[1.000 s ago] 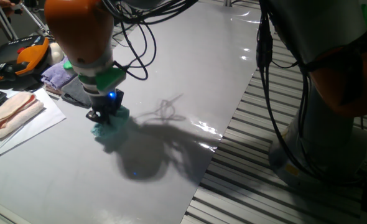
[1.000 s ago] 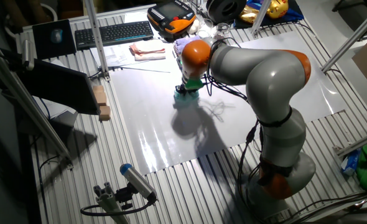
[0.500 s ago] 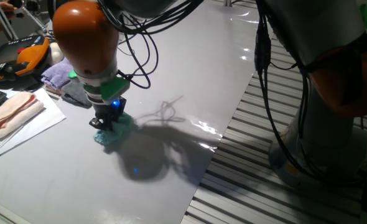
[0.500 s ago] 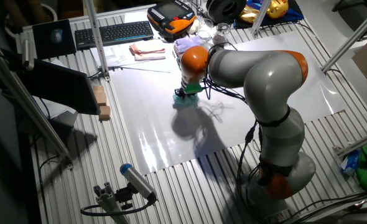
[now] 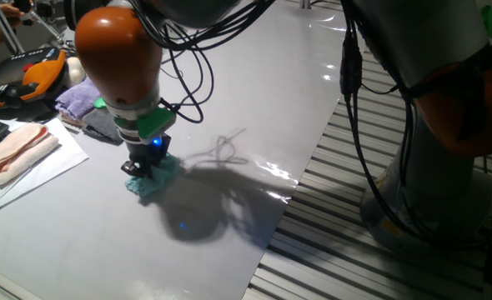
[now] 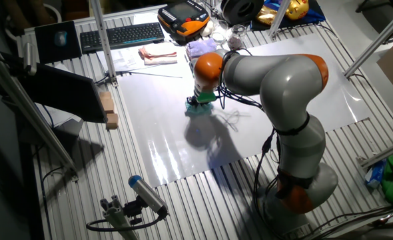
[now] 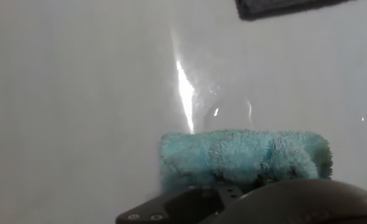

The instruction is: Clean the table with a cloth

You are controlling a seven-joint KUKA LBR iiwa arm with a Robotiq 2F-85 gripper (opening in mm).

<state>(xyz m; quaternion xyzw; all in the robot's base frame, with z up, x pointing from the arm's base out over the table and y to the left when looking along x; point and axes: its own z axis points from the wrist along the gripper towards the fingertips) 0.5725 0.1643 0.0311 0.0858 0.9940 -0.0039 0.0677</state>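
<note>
Change: cloth position on table
Gripper (image 5: 143, 169) and teal cloth (image 5: 156, 177) now sit slightly farther right on the table (image 5: 254, 100) than a second ago.

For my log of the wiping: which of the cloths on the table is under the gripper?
The teal cloth, pressed beneath the gripper. The lilac cloth and dark grey cloth lie apart behind it.

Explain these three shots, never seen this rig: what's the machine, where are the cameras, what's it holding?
It is one robot arm, grey with orange joints, bolted beside a glossy table. Two pictures come from fixed cameras on different sides of the table; the third comes from a camera on the hand, looking along the fingers. The gripper presses a teal cloth onto the tabletop; the hand view shows that cloth close up. At the table's edge lie a lilac cloth, a dark cloth and a pink cloth on paper.
</note>
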